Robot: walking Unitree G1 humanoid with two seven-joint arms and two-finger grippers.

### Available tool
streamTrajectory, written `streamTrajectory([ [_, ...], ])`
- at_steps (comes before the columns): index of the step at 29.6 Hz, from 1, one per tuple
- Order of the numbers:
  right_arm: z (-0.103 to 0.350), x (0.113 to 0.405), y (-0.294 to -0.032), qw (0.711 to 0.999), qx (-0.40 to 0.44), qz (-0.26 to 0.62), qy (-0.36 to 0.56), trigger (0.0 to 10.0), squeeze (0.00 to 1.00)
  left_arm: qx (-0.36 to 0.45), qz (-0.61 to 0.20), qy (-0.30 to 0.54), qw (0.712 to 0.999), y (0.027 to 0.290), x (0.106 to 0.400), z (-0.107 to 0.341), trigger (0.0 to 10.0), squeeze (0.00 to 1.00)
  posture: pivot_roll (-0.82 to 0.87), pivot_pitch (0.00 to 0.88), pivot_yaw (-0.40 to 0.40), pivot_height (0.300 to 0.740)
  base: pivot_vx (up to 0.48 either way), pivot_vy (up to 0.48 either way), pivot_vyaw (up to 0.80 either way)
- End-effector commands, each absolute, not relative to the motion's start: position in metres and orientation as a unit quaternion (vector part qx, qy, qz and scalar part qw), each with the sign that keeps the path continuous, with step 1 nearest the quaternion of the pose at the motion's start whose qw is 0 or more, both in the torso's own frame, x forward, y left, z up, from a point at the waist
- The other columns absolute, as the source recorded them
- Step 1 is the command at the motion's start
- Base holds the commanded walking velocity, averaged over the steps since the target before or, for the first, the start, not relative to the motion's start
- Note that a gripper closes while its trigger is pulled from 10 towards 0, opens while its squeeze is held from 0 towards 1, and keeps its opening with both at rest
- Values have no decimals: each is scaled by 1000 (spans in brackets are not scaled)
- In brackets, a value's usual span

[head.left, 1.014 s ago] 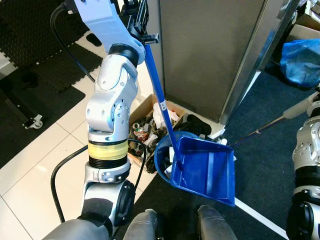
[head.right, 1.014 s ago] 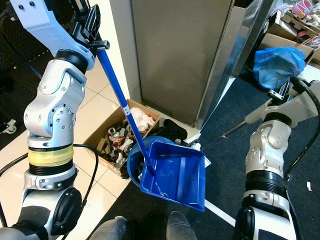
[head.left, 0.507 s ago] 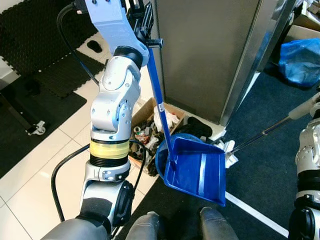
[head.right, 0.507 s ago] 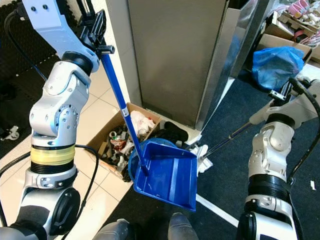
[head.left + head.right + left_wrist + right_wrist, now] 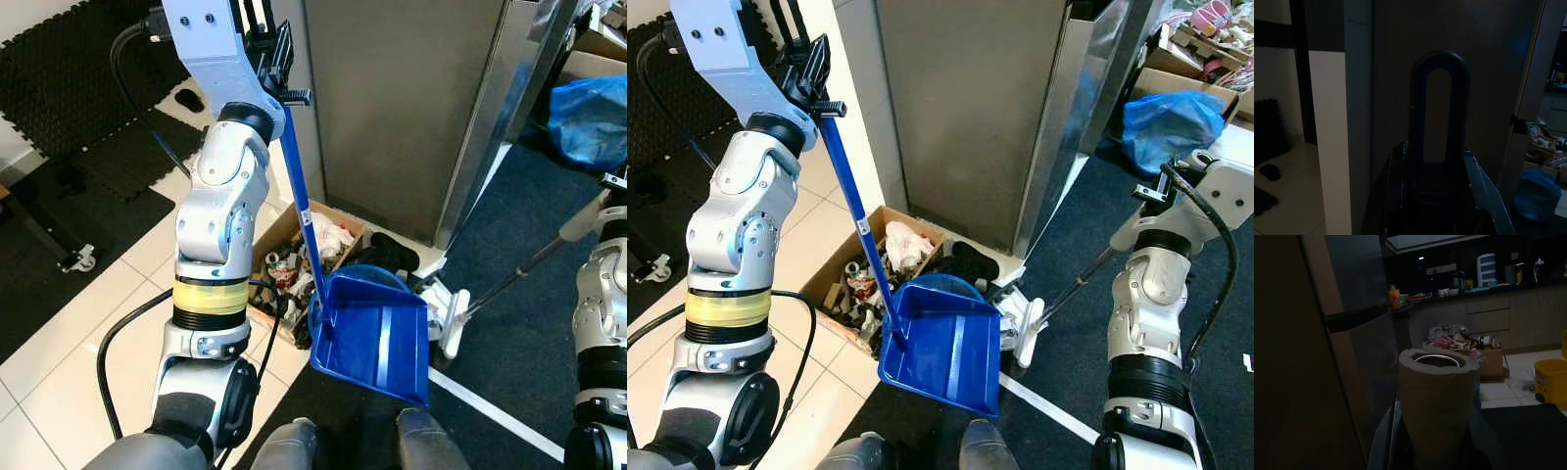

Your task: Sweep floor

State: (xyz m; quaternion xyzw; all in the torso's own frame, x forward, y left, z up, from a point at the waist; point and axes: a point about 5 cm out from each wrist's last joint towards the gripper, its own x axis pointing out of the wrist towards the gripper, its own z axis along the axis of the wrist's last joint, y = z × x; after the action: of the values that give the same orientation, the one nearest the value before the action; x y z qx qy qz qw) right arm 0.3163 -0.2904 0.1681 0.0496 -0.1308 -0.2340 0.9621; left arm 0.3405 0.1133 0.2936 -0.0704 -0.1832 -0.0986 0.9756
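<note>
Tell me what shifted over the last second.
The broom head swept in toward the blue dustpan, and the dustpan swung slightly to the left. The left gripper kept the dustpan handle; the cardboard box of rubbish stayed put.

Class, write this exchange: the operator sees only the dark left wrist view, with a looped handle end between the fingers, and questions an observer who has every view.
Operator: What does this loop belong to?
Observer: A blue long-handled dustpan; the left gripper grips its top end.
Operator: Where is the sweeping tool?
Observer: The right gripper holds a broom; its white head lies on the floor just right of the dustpan.
</note>
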Motion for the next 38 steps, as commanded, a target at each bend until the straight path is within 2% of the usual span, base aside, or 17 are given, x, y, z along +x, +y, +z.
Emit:
streamTrajectory([
  [1,180,315,-291,958,54,-234,-160,10000,0,-62,-93,-198,974,117,341,298,10000,0,-111,25,78,740,0,0,-644],
  [38,175,311,-295,955,59,-246,-152,10000,0,-59,-106,-196,973,113,345,295,10000,0,-120,22,95,740,0,0,-765],
])
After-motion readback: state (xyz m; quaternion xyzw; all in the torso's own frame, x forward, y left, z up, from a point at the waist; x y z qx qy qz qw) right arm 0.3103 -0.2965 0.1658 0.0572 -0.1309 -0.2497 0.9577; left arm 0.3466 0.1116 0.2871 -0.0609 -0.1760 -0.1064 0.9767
